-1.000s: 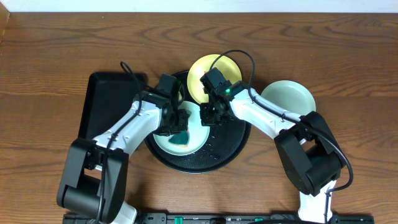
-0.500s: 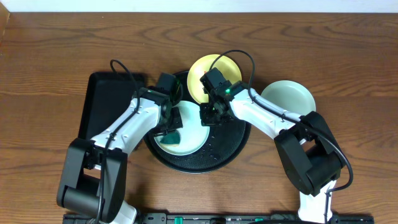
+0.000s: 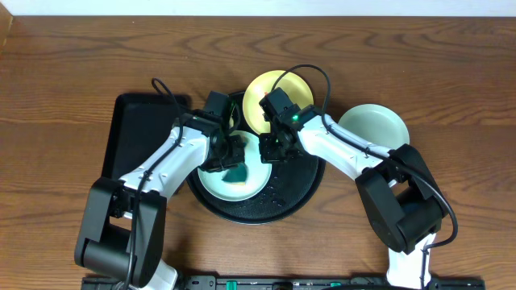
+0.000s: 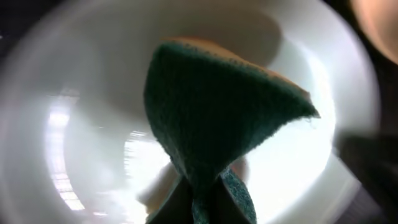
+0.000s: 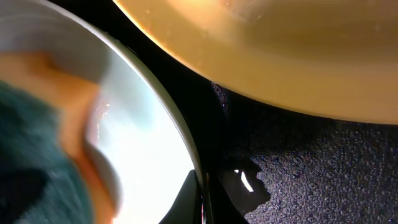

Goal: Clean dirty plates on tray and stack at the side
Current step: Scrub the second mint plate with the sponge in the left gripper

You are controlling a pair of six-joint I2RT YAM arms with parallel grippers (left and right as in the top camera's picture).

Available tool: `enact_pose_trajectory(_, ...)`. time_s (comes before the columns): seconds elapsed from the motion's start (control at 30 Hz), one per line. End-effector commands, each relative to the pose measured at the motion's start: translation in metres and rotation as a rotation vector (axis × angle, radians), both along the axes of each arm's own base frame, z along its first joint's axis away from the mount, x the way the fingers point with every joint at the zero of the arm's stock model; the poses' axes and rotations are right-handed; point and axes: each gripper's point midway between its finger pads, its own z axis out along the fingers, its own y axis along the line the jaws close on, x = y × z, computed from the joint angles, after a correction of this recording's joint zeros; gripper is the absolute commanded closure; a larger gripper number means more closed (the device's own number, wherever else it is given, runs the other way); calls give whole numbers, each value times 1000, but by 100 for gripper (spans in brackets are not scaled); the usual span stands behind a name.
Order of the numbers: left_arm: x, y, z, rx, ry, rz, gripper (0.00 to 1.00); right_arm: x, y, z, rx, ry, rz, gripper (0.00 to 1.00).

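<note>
The desk [image 3: 64,72] offers open room along the top and far left of the frame. The round tray [image 3: 294,197] sits at centre, with the rectangular tray [image 3: 133,137] just left of it.

- **Plates:** The mint plate [image 3: 256,173] lies in the round tray's left half. The yellow plate [image 3: 266,89] overlaps its upper rim. The second mint plate [image 3: 375,125] rests on the desk at right.
- **Left hand:** Reaching from lower left, the left hand [image 3: 230,157] pinches the sponge [image 3: 236,175] against the mint plate.
- **Right hand:** Reaching from lower right, the right hand [image 3: 270,153] clamps that plate's right rim.

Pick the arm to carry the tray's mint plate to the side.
Right. The right gripper clamps the mint plate by its rim, and the off-tray plate sits on that arm's side. The left gripper holds the sponge.
</note>
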Motion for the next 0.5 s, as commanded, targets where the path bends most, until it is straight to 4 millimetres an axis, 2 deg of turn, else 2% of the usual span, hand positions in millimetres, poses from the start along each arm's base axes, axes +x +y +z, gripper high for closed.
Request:
enact_pose_trajectory(0.0,17,52,0,288,-82,113,93,2,-7,-9,-51,-4,-22,99)
enact_pose_trajectory(0.1,17,69,3,381,-96,137,93,2,-7,-9,-51,-4,-22,99)
enact_pose_trajectory(0.27,20,64,8,357,-91,134,92,2,-7,-9,-52,-5,-23,99)
enact_pose_trajectory(0.37,26,56,22,322,-90,132,93,2,-7,-9,-52,-5,-23,99)
enact_pose_trajectory(0.47,36,52,46,307,-112,126,92,2,-7,-9,-53,-4,-23,99)
